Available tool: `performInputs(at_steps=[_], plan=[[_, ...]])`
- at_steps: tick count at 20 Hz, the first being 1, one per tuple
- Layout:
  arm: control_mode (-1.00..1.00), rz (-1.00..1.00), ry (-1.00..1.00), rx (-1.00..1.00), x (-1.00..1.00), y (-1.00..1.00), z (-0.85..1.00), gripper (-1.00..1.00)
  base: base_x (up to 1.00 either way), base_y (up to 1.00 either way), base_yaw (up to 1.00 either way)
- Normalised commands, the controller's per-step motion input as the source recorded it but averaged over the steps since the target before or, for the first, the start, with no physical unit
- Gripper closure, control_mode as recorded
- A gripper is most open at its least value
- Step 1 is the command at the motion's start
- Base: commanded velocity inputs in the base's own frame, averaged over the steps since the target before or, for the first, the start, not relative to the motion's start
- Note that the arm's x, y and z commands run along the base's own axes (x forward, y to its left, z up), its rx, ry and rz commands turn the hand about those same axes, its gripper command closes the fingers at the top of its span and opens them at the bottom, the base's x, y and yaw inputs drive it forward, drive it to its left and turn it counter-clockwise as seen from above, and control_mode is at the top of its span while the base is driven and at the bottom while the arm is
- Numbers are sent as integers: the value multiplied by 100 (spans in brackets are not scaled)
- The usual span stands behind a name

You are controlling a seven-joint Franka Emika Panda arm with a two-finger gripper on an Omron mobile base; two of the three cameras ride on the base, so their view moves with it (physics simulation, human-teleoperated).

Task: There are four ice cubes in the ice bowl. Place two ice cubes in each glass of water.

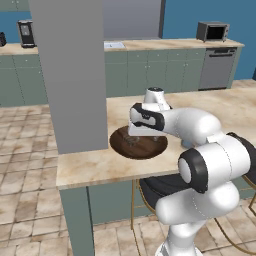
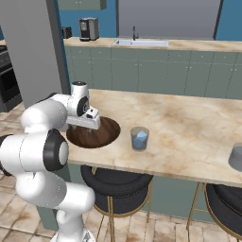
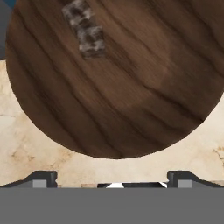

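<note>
We see a pale marble-patterned counter [image 2: 189, 127] forming an island in a kitchen with tiled floor, blue walls and grey-green cabinets [image 2: 142, 71] along the far wall. A sink [image 2: 141, 42] and coffee machine [image 2: 88, 28] stand on the far worktop, a microwave [image 1: 212, 31] further right. A wide grey pillar [image 1: 70, 75] rises at the island's left end, just beside the ice bowl [image 2: 105, 134]. Black stools [image 2: 116, 186] sit under the near edge.

Our gripper [image 3: 113, 177] hangs above the bowl with its jaws spread wide, holding nothing. In the hand view we see two ice cubes [image 3: 86, 31] inside the bowl, near its middle. One glass of water [image 2: 139, 138] stands just right of the bowl with pale blue cubes in it; a second grey vessel [image 2: 236, 157] sits far right, cut by the edge.
</note>
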Motion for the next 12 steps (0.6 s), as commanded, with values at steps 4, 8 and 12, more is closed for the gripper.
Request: performInputs(at_steps=[4, 8, 12], plan=[[-100, 0, 0, 0, 0, 0, 0, -100, 0, 0, 0], [-100, 0, 0, 0, 1, 0, 0, -100, 0, 0, 0], [-100, 0, 0, 0, 13, 0, 0, -100, 0, 0, 0]])
